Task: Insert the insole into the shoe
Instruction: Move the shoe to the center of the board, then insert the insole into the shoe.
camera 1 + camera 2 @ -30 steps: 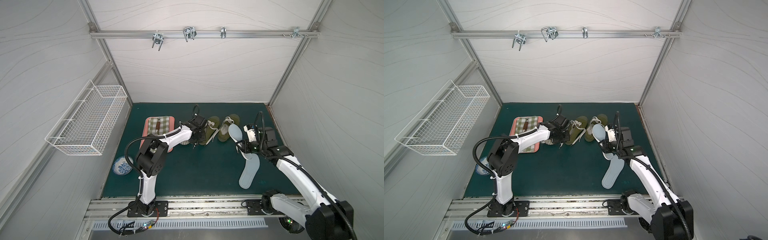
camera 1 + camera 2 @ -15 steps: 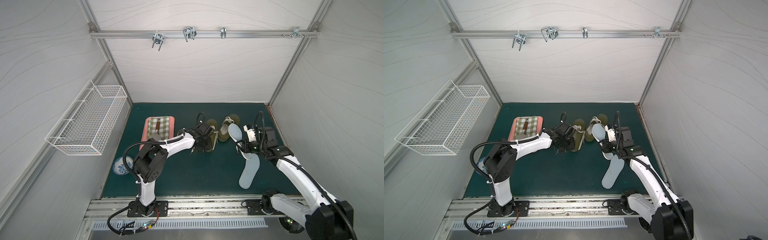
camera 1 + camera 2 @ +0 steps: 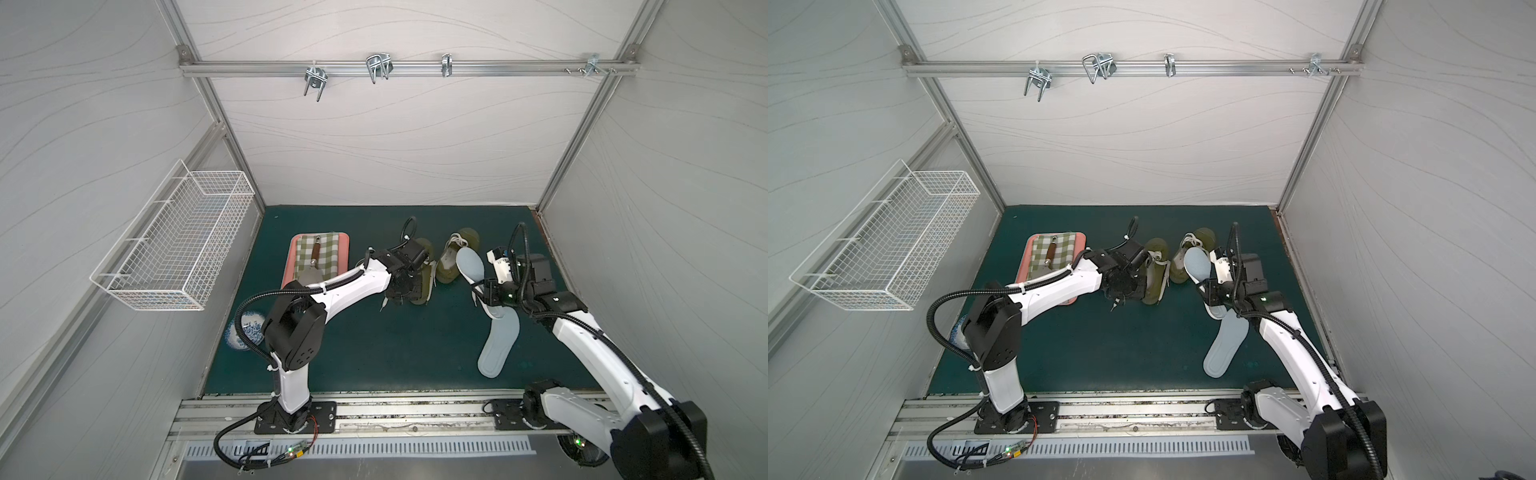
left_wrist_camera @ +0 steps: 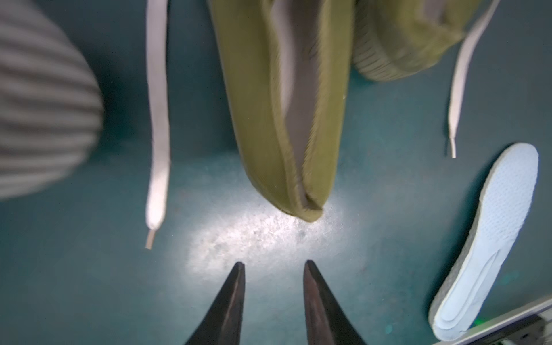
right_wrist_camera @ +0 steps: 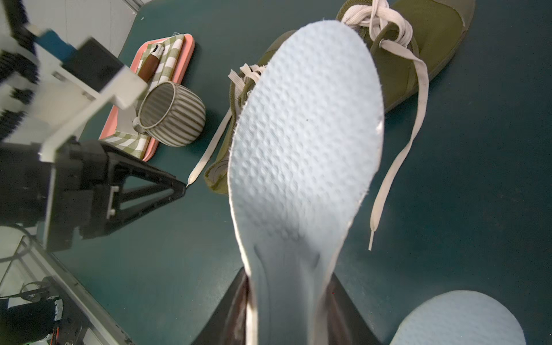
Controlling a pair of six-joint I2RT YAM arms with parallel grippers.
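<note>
On the green table (image 3: 374,353), the left pincer (image 4: 274,263) stands apart and empty near the olive shoe (image 4: 286,104); the right pincer (image 5: 288,280) is clamped on the pale insole (image 5: 304,134).

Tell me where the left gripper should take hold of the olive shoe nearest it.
Probably the heel collar of the olive shoe, approached from behind the heel, where the open left gripper hovers: the heel points at it, and the collar is a thin wall the jaws can straddle.
</note>
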